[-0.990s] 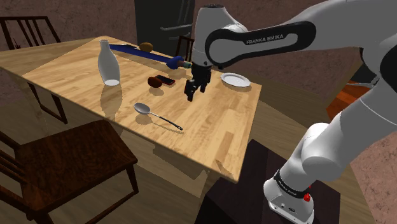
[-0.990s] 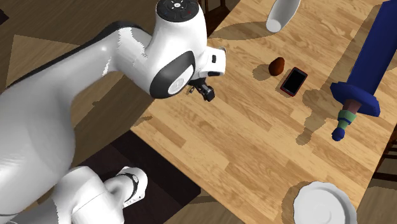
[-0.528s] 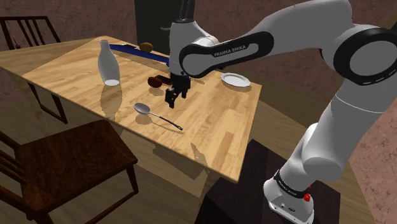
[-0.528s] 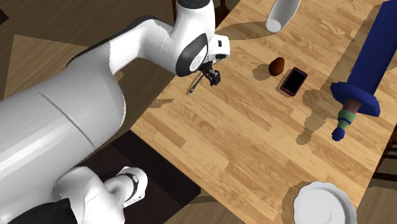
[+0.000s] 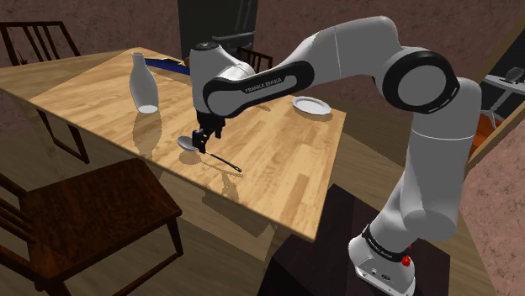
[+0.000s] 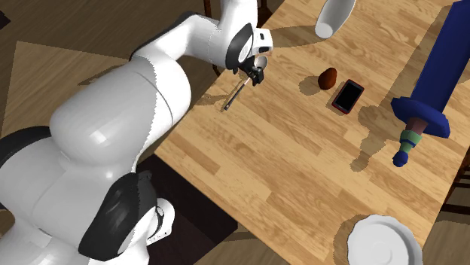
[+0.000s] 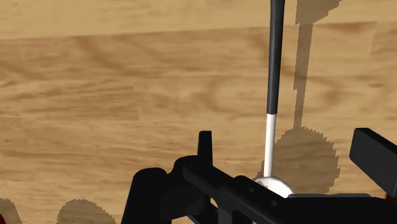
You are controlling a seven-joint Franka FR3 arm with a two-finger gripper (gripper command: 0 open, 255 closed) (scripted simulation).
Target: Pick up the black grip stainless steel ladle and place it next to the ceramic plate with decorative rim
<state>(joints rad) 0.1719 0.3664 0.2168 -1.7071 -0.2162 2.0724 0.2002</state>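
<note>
- Nearest me, on this side of the ladle, a dark wooden chair stands at the table's front edge. The arm's stand sits on the floor off the table's corner.
- That ladle lies flat on the wood close to the front edge, with a silvery bowl, a thin pale shaft and a black grip.
- Over the ladle's bowl end hangs the gripper, its fingers spread wide. From the hand's camera the bowl and shaft lie between them, and neither finger clasps the shaft.
- Just beyond the ladle a white bottle stands upright.
- Farther past the ladle, a brown egg-shaped thing and a dark phone lie just beside each other.
- Well apart from the ladle, toward the table's far corner, sits a white plate.
- Farthest from the ladle, a blue toy sword lies along the far edge.
</note>
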